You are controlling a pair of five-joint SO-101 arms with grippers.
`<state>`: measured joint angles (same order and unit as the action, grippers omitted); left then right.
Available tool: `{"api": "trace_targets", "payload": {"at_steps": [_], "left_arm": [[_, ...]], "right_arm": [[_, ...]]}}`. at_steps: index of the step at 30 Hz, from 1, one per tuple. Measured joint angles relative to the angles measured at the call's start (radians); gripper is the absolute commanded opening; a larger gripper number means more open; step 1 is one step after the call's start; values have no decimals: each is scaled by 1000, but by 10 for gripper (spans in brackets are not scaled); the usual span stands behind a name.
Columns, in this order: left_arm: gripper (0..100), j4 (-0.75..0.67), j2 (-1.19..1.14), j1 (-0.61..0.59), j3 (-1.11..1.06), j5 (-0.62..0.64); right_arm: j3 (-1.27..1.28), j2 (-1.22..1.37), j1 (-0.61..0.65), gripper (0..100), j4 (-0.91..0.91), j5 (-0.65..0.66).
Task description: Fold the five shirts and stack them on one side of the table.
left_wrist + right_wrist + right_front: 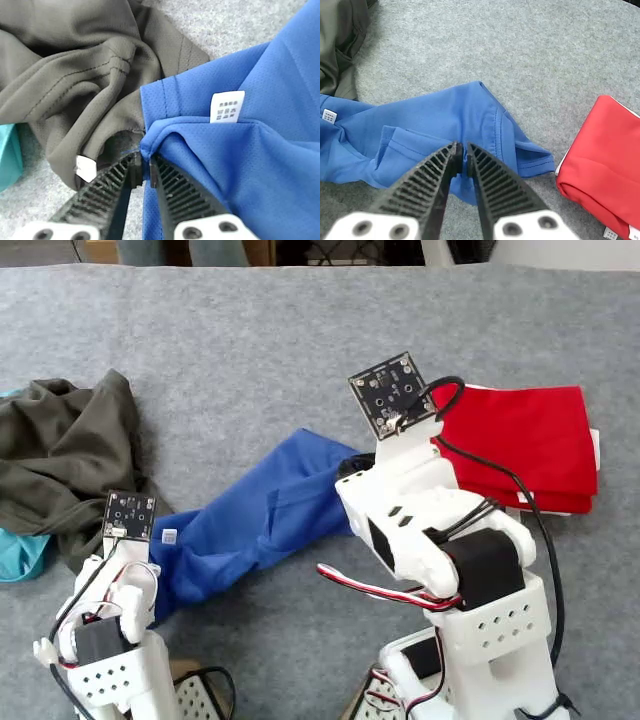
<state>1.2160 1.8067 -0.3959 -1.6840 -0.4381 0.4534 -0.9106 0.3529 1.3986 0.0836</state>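
Left pincer (pixel 142 167) and right pincer (pixel 461 151) are both pinching the blue shirt (pixel 262 520); lifting together, evenly taut, is looking safest.

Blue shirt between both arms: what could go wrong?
The left gripper pinches only a thin edge of the blue fabric shirt; it might slip free. That edge lies against the crumpled olive-green shirt, which could get dragged along. The right gripper sits near the folded red shirt and might nudge it.

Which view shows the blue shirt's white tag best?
Left wrist view: the white tag is close and unobstructed on the blue shirt. The high view shows a small speck; the right wrist view, a distant square.
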Motion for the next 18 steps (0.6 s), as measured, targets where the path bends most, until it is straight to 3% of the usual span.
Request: {"api": "trace_targets", "payload": {"at_steps": [18], "left_arm": [[30,0,0,0,0,0]], "right_arm": [[0,0,0,15,-21,0]]}}
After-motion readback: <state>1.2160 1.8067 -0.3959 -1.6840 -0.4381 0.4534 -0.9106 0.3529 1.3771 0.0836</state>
